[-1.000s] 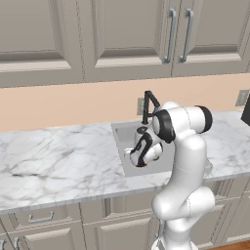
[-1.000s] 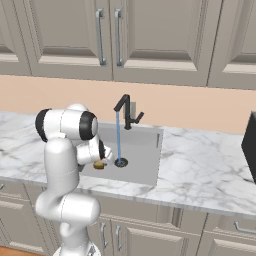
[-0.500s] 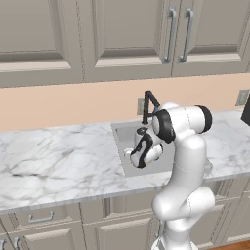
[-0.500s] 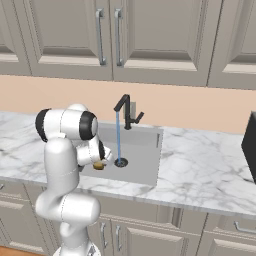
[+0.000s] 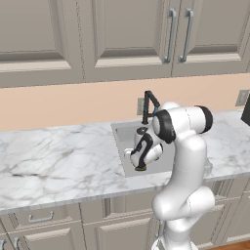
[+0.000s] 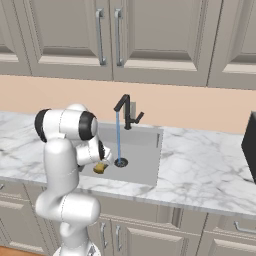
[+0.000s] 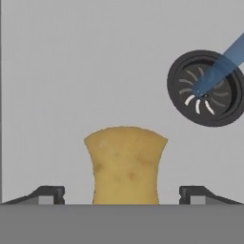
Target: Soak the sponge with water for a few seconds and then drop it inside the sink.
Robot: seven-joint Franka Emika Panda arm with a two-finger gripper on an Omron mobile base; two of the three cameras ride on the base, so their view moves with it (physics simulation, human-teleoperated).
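The yellow-orange sponge (image 7: 126,167) shows below my hand, over the grey floor of the sink (image 7: 71,71), and whether it rests on that floor I cannot tell. My gripper (image 7: 121,193) is open. Its two fingertips (image 7: 47,193) stand wide on either side of the sponge, with a clear gap on each side. The water (image 7: 214,71) falls as a thin blue stream into the round dark drain (image 7: 206,88), to the right of the sponge. In the right base view the sponge (image 6: 100,168) sits just under the gripper (image 6: 101,159), left of the water (image 6: 118,135).
The black faucet (image 6: 127,107) stands at the back rim of the sink (image 6: 147,150). White marble counter (image 6: 200,165) runs on both sides. A black appliance (image 6: 250,145) stands at the far right. Wall cabinets hang above.
The jaws have opened from shut on the sponge to wide apart, letting it go. The arm has hardly moved and the water keeps running.
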